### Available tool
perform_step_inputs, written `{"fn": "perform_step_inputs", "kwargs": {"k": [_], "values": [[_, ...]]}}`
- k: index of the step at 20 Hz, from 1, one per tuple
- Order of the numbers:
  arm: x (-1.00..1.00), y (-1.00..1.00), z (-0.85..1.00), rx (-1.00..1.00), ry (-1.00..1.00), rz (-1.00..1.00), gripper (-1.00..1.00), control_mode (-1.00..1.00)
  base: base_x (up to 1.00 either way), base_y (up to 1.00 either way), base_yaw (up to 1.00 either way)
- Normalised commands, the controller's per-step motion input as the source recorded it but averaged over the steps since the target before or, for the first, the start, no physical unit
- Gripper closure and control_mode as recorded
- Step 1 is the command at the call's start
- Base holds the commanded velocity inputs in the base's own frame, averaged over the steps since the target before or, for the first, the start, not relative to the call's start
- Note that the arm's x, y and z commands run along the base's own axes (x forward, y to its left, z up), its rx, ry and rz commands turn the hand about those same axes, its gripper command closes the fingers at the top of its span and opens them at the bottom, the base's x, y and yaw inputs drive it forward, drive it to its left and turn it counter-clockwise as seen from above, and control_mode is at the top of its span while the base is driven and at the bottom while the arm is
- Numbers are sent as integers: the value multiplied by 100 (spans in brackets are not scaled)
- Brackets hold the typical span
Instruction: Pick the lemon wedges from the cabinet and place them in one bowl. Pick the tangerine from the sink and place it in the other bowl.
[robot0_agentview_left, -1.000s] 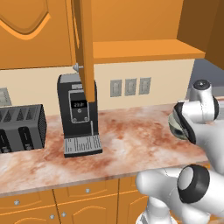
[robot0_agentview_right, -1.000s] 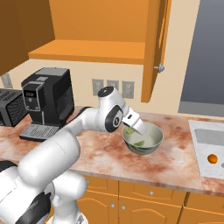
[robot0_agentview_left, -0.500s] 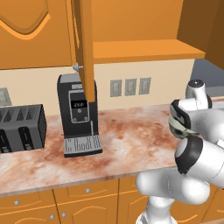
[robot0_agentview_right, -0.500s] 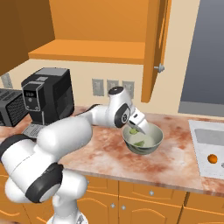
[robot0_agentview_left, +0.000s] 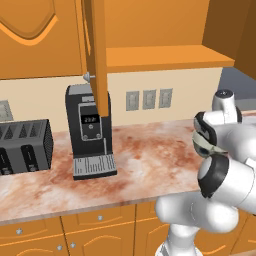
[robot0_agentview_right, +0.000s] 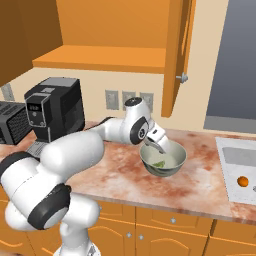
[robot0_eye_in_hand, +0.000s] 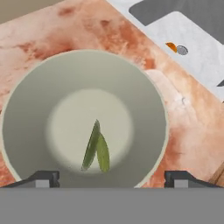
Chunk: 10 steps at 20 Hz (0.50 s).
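Tool (robot0_eye_in_hand: 112, 178) spread wide and empty directly above the bowl (robot0_eye_in_hand: 26, 100) on the marbled counter (robot0_agentview_right: 120, 175), both lemon wedges (robot0_eye_in_hand: 96, 148) lying side by side touching on the bowl's floor, tangerine (robot0_agentview_right: 243, 181) sitting in the sink (robot0_agentview_right: 235, 167) basin well apart.

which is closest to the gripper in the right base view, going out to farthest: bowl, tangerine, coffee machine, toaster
1. bowl, right under the open gripper.
2. tangerine, in the sink off to the right.
3. coffee machine, on the counter to the left.
4. toaster, at the far left edge.
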Motion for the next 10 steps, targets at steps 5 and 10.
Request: {"fn": "perform_step_inputs", "kwargs": {"k": [5, 10], "values": [[-45, 42, 26, 0, -3, 9, -100, -100, 0, 0, 0], [-45, 61, 8, 0, -1, 26, -100, -100, 0, 0, 0]]}}
